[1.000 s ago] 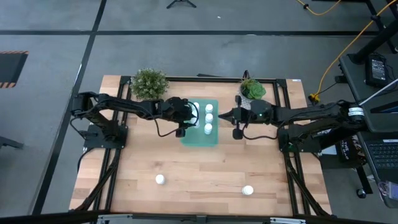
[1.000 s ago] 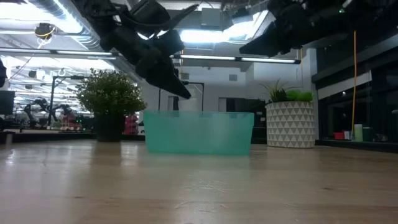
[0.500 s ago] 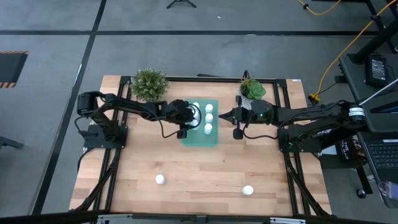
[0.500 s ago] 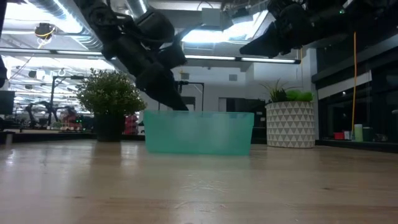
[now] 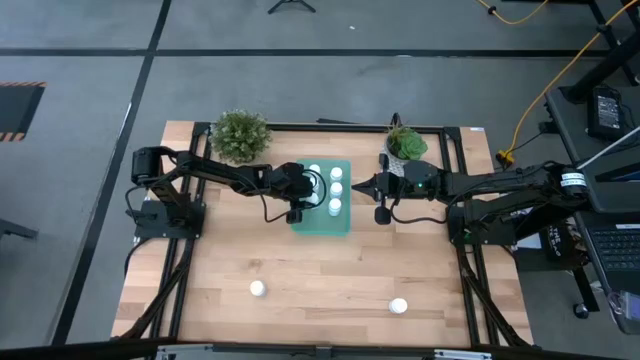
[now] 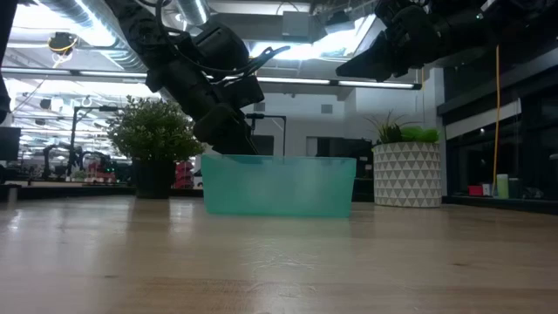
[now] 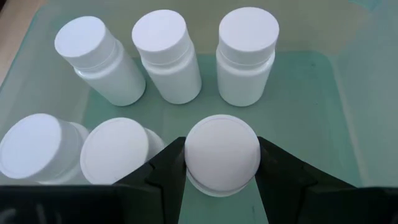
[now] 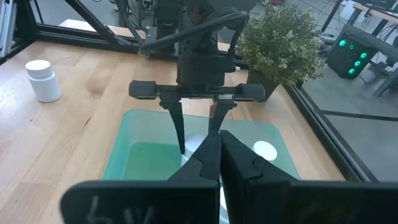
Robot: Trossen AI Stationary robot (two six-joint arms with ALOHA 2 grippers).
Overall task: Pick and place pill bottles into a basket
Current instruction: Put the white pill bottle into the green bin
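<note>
The teal-green basket [image 5: 338, 222] stands at the table's far middle. Several white pill bottles [image 7: 165, 53] stand upright on its floor [image 7: 298, 99]. My left gripper [image 5: 303, 190] reaches down into the basket's left part, shut on one more pill bottle [image 7: 222, 152]. In the low view its fingers [image 6: 228, 139] go down behind the basket's wall [image 6: 279, 185]. My right gripper [image 5: 358, 186] is shut and empty, held in the air just right of the basket; its wrist view [image 8: 219, 146] looks across at the left gripper. Two pill bottles [image 5: 257, 288] [image 5: 398, 306] stand on the table near its front. My left gripper pinches the bottle's round cap by its two opposite sides [image 7: 189, 158] between its two fingers [image 7: 168, 168]. The fingers come from the left, slanting down. The bottle is upright, cap toward the wrist camera. The cap hides its base, so I cannot tell whether it stands on the basket's floor.
A bushy plant in a dark pot [image 5: 240, 133] stands at the far left. A plant in a white patterned pot [image 5: 405, 145] stands at the far right, close behind my right arm. One loose bottle also shows in the right wrist view [image 8: 42, 79].
My left gripper has gone down into the basket and a little toward the table's right edge, carrying the pill bottle upright; its fingers now reach below the basket's rim.
</note>
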